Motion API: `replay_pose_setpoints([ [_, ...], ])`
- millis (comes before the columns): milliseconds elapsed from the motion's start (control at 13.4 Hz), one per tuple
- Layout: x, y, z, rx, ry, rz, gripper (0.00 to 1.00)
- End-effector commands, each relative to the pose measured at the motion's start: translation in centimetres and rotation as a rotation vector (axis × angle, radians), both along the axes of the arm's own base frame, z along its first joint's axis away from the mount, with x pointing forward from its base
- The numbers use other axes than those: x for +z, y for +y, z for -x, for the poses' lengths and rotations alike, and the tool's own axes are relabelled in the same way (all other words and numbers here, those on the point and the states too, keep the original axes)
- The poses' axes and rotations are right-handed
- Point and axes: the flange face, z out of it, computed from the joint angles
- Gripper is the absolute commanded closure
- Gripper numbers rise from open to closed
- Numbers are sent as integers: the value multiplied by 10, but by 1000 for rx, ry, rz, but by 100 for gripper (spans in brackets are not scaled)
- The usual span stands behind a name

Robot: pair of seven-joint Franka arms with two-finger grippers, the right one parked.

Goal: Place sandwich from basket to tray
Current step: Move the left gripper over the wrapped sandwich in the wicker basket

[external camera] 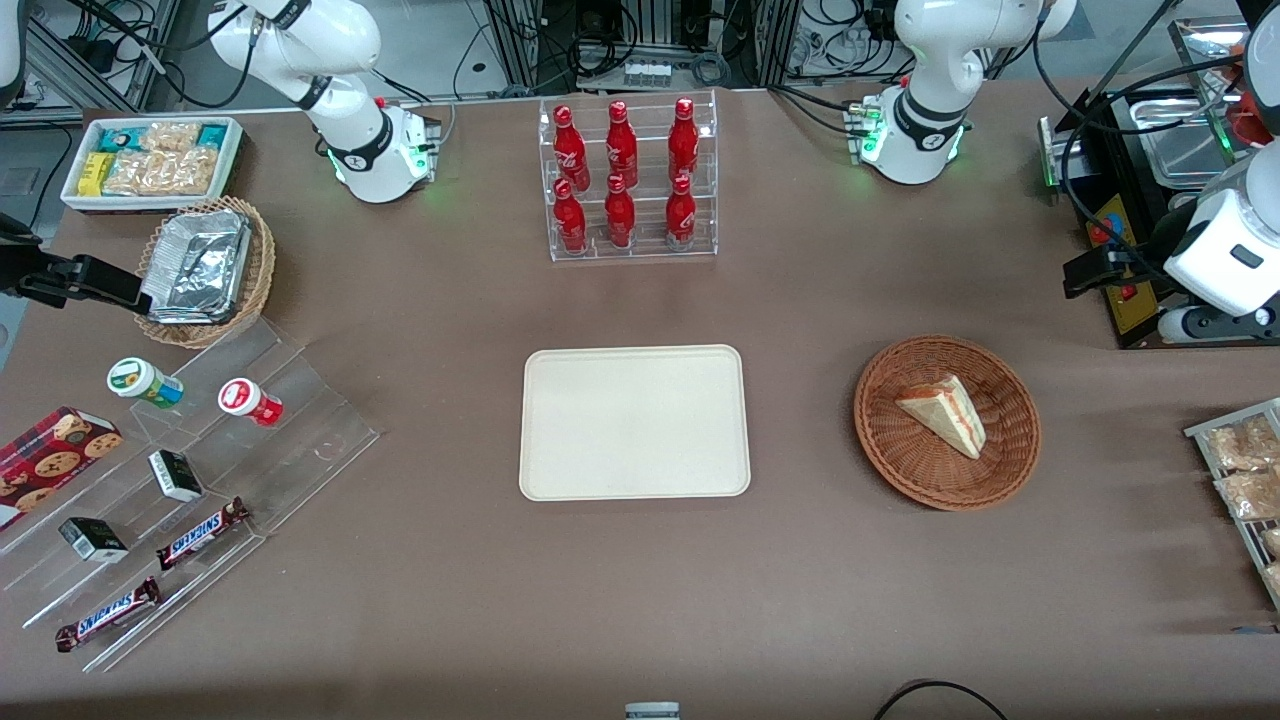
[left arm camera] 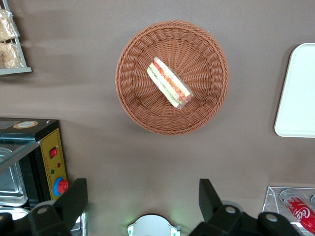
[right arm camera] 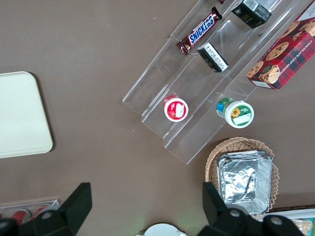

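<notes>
The sandwich (external camera: 945, 412), a pale bread wedge with red and green filling on its edge, lies in the round reddish-brown basket (external camera: 880, 440). In the left wrist view the sandwich (left arm camera: 170, 82) lies slantwise across the middle of the basket (left arm camera: 133, 93). The cream tray (external camera: 634, 421) sits bare at the table's middle, beside the basket; its edge also shows in the left wrist view (left arm camera: 298, 93). My left gripper (external camera: 1085, 272) hangs high, farther from the front camera than the basket, toward the working arm's end. In the wrist view it (left arm camera: 142, 199) is open and empty, apart from the basket.
A clear rack of red bottles (external camera: 627, 180) stands farther back than the tray. A black machine with a metal pan (external camera: 1120, 230) sits by my gripper. A rack of snack bags (external camera: 1240, 480) lies at the working arm's end. A stepped acrylic shelf (external camera: 180, 480) and a foil-filled tan basket (external camera: 205, 270) lie toward the parked arm's end.
</notes>
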Motion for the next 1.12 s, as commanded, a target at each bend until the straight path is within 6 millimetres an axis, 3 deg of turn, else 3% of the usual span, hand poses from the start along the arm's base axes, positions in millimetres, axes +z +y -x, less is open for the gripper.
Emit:
replay_pose_setpoints([
  [0,-1,-2,-1,-10,-13,-4,0],
  [374,-28,-8,-11,17,-3,-24,0],
  [673,-90,-13,6,225,-44,-44,0],
  [1047,-175,-28,24,665,-170,-58,0],
])
